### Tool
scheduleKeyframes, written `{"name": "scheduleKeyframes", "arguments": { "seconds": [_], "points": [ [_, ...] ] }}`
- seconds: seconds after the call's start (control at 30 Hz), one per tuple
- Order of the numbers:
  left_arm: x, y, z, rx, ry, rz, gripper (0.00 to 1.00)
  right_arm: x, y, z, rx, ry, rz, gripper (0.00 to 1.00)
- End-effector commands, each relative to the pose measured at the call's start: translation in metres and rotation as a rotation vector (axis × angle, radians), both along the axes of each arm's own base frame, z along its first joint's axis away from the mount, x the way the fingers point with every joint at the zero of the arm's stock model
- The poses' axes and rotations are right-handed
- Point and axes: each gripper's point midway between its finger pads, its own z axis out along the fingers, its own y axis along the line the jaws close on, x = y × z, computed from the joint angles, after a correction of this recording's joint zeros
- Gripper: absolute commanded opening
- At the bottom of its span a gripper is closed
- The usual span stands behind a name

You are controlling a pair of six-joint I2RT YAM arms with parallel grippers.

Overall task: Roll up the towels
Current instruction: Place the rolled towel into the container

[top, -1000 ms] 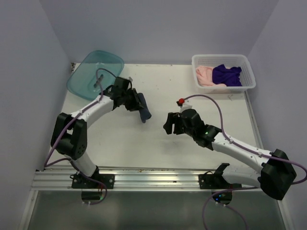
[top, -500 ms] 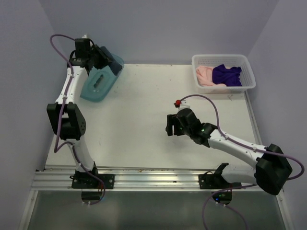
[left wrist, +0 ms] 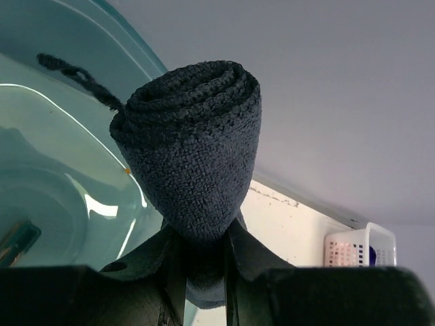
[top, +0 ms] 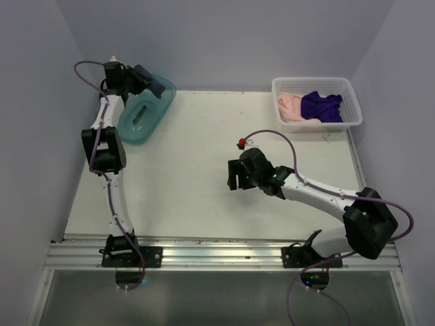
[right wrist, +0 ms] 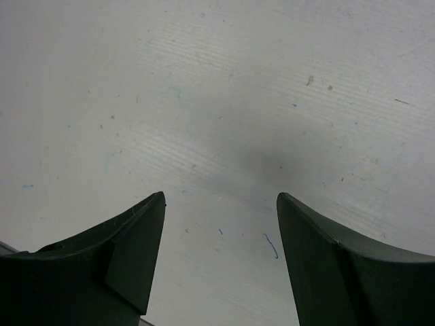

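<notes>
well, nearest you, the right gripper (right wrist: pixel 221 261) hung with its jaws spread wide and nothing between them, just above bare tabletop (top: pixel 190 170). farther off, at the back left, the left gripper (left wrist: pixel 202 248) was clamped on the lower end of the dark slate-blue towel (left wrist: pixel 194 149), already a tight roll, held up over the teal bin (top: pixel 153 112). farthest right, the pink towel (top: pixel 289 106) and the purple towel (top: pixel 321 106) lay crumpled and touching in the white basket (top: pixel 312 81), not yet rolled.

the risk, as i judged it, sat with that left grip. it pinched only one end of the roll, so the free coils at the top had nothing keeping them wound. released from up there, the roll could have sprung loose on landing, or struck the bin's rim and tumbled onto the tabletop. a loose strand (left wrist: pixel 75 71) trailed off the roll too, and it could have snagged a finger as the jaws parted. you'd have done well to lower it into the bin before letting go.
</notes>
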Motion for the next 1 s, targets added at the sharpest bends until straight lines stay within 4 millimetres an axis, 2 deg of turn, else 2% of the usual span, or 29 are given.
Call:
{"name": "scheduleKeyframes", "arguments": {
  "seconds": [0.0,0.13,0.23,0.5,0.67,0.97],
  "points": [
    [0.031,-0.006,0.005,-0.045,-0.150,-0.052,0.24,0.005,0.012,0.010,0.025,0.014,0.009,0.71],
    [0.044,0.002,-0.025,-0.038,-0.157,-0.035,0.25,0.008,0.012,0.008,0.004,0.014,0.013,0.70],
    [0.047,0.018,-0.047,-0.036,-0.134,-0.001,0.26,0.011,0.013,0.003,-0.016,0.022,0.014,0.71],
    [0.044,0.020,-0.104,-0.034,-0.060,-0.001,0.28,0.017,0.026,-0.001,-0.013,0.043,0.040,0.70],
    [0.044,0.020,-0.127,-0.040,-0.033,0.000,0.30,0.018,0.026,-0.003,-0.023,0.046,0.037,0.70],
    [0.040,0.014,-0.145,-0.059,0.018,-0.029,0.31,0.022,0.034,-0.002,-0.010,0.047,0.051,0.70]
  ]
}}
